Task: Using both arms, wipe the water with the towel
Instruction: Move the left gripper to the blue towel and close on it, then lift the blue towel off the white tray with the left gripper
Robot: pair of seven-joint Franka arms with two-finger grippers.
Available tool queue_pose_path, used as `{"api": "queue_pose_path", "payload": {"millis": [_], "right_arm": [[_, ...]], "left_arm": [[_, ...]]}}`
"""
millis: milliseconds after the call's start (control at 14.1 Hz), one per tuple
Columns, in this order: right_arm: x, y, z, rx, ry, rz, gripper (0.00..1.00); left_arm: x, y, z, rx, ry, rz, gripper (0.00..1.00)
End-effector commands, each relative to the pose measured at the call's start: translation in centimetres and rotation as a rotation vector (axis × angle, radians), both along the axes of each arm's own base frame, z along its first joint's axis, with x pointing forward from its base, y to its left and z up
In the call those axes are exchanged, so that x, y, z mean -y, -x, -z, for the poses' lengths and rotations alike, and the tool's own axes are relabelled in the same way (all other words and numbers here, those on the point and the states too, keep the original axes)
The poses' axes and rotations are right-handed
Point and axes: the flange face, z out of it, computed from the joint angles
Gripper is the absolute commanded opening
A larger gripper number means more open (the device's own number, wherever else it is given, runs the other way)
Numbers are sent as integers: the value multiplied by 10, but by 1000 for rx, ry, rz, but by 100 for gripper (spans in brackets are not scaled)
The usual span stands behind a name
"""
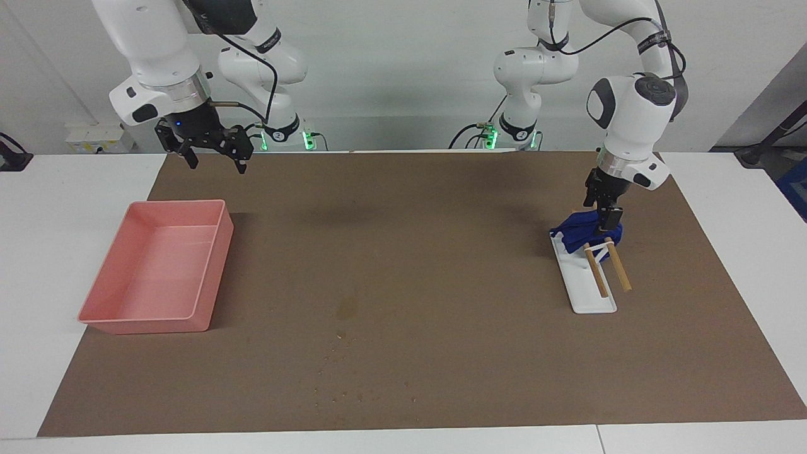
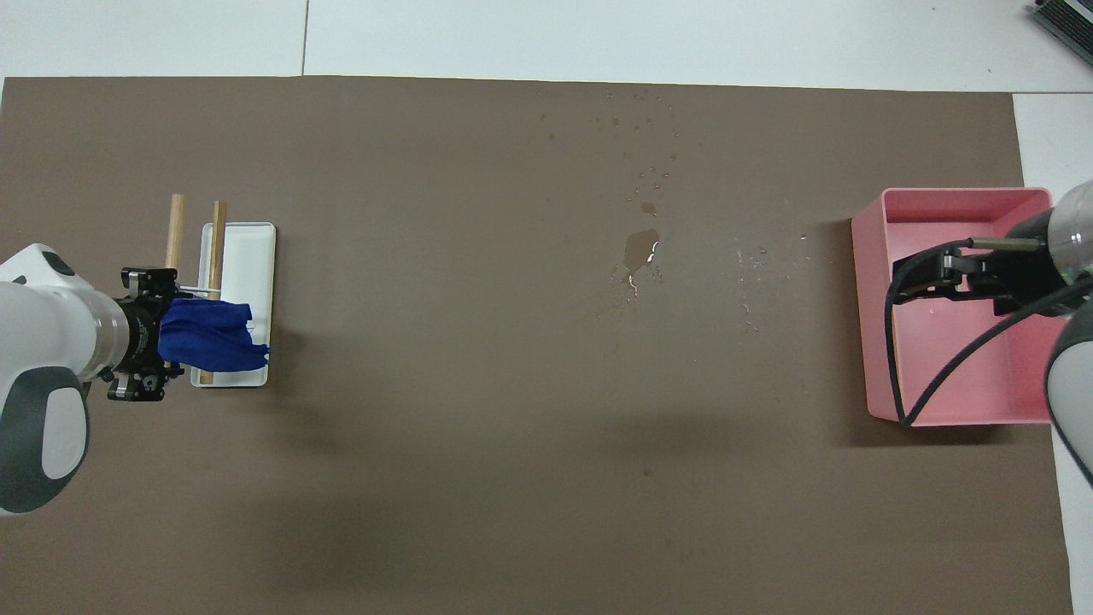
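The blue towel (image 1: 577, 231) (image 2: 211, 336) hangs bunched over two wooden sticks (image 1: 616, 270) of a white rack (image 1: 591, 297) toward the left arm's end of the table. My left gripper (image 1: 609, 223) (image 2: 150, 336) is down at the towel's robot-side end, open, with one finger on each side of the cloth. The water (image 1: 345, 308) (image 2: 640, 248) is a dark blotch mid-mat, with specks farther from the robots. My right gripper (image 1: 216, 165) (image 2: 926, 278) waits open in the air near the pink tray.
A pink tray (image 1: 146, 325) (image 2: 864, 342) sits on the brown mat (image 1: 441, 252) toward the right arm's end. The rack's white base (image 2: 248, 256) reaches out from under the towel, away from the robots.
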Motion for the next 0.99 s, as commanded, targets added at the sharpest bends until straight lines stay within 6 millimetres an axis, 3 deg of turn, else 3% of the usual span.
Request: {"api": "queue_pose_path", "payload": {"millis": [0,355,426,851,922], "right_arm": [[-2,6,0,19,14,14,100],[-2,6,0,17,12,14,100],[-2,6,0,17,14,13,100],[-2,6,0,19,14,13,100],[-2,6,0,20,14,12,100]], "left_arm": [[-5,1,7,16,5,-15,100],[-5,7,18,-10,-2,24,100],[-5,6,21,-16,-2,24,92],[-5,-2,15,-8,-1,20,4],[-5,-6,12,-8,-1,20,0]]}}
